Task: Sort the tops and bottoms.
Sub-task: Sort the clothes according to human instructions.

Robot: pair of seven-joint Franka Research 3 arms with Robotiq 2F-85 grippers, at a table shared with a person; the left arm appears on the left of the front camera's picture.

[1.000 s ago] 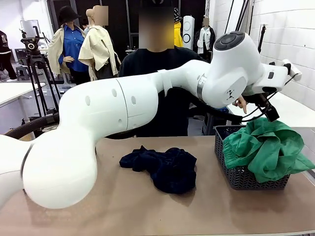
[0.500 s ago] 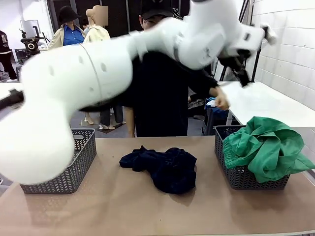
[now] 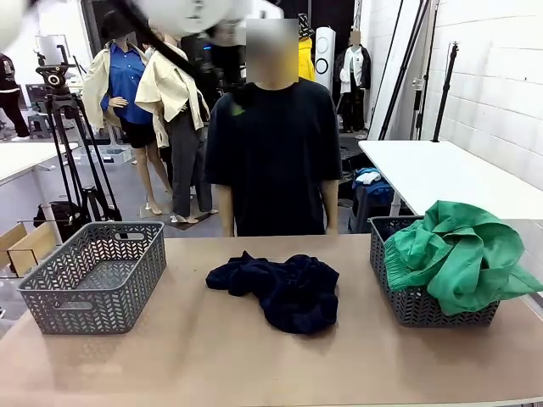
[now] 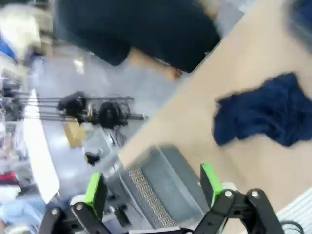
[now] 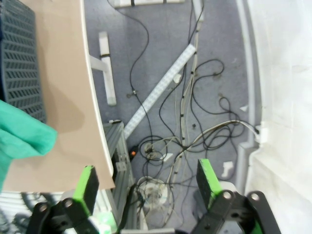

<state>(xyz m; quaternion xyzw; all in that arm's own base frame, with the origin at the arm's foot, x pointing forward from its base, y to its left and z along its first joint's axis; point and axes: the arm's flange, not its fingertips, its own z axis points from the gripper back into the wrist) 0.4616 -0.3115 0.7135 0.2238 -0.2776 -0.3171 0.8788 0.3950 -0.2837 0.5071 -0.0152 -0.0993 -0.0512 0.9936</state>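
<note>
A crumpled dark navy garment (image 3: 280, 288) lies in the middle of the tan table (image 3: 212, 365); the left wrist view shows the garment (image 4: 265, 109) from high above. A green garment (image 3: 454, 254) is heaped in the grey basket (image 3: 424, 301) at the right, and its edge (image 5: 22, 136) shows in the right wrist view. An empty grey basket (image 3: 93, 275) stands at the left. My left gripper (image 4: 153, 187) hangs open high up, to the right of that basket (image 4: 161, 190). My right gripper (image 5: 146, 185) is open over the floor beside the table's edge.
A person in a dark shirt (image 3: 271, 153) stands at the far side of the table, arms down. Cables and a power strip (image 5: 161, 87) lie on the floor past the table's right edge. A tripod (image 3: 68, 136) stands at the back left.
The left arm, which stretched across the front view to the right basket, has swung up and away to the upper left. The left basket has come into sight.
</note>
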